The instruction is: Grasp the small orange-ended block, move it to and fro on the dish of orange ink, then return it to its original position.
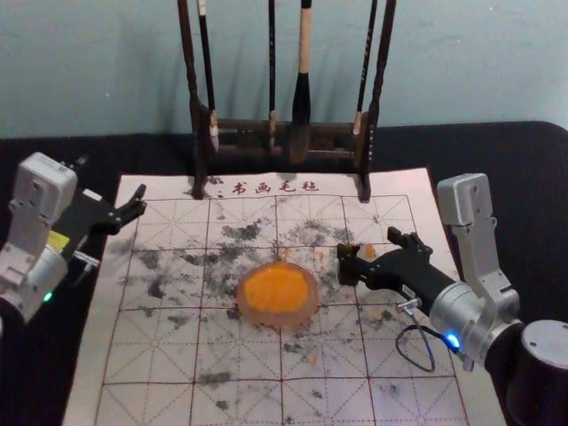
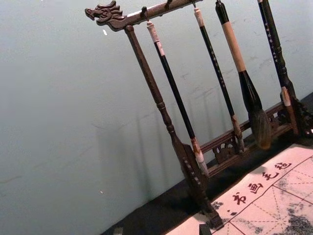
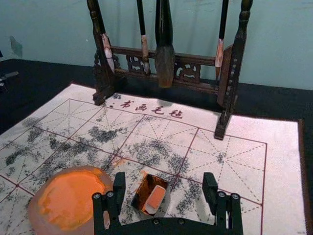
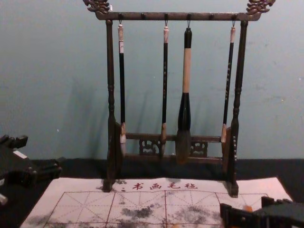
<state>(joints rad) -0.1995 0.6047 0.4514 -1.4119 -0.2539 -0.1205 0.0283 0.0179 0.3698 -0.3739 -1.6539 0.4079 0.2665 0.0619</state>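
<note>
Holding a thick pool of orange ink (image 1: 275,288), the round, pale-rimmed dish (image 1: 303,314) is sitting near the middle of the mat (image 1: 115,351). Beside it, on the robot's right, a small open box (image 3: 142,193) with dark, orange-smeared inner walls is holding the orange-ended block (image 3: 155,197), whose orange end is facing up. The right gripper (image 1: 376,251) is reaching in over the mat just to the right of the dish, its fingers standing wide apart with the box and block showing between them, and it is gripping nothing. The left gripper (image 1: 110,178) is waiting by the mat's far left edge, its fingers apart and empty.

Grid lines are crossing the white mat, and grey-black smudges and a few orange marks are staining it. It is lying on a black cloth (image 1: 506,177) that is running back to a plain blue-green wall (image 1: 133,71). At the far side a dark carved wooden rack (image 4: 175,16) is standing, with three slim brushes (image 4: 122,90) and one thick brush (image 4: 186,71) hanging from its bar.

Dark red characters (image 1: 275,187) along the mat's far edge are reading 书画毛毡. Small lettering is running down some brush handles, too tiny to make out.
</note>
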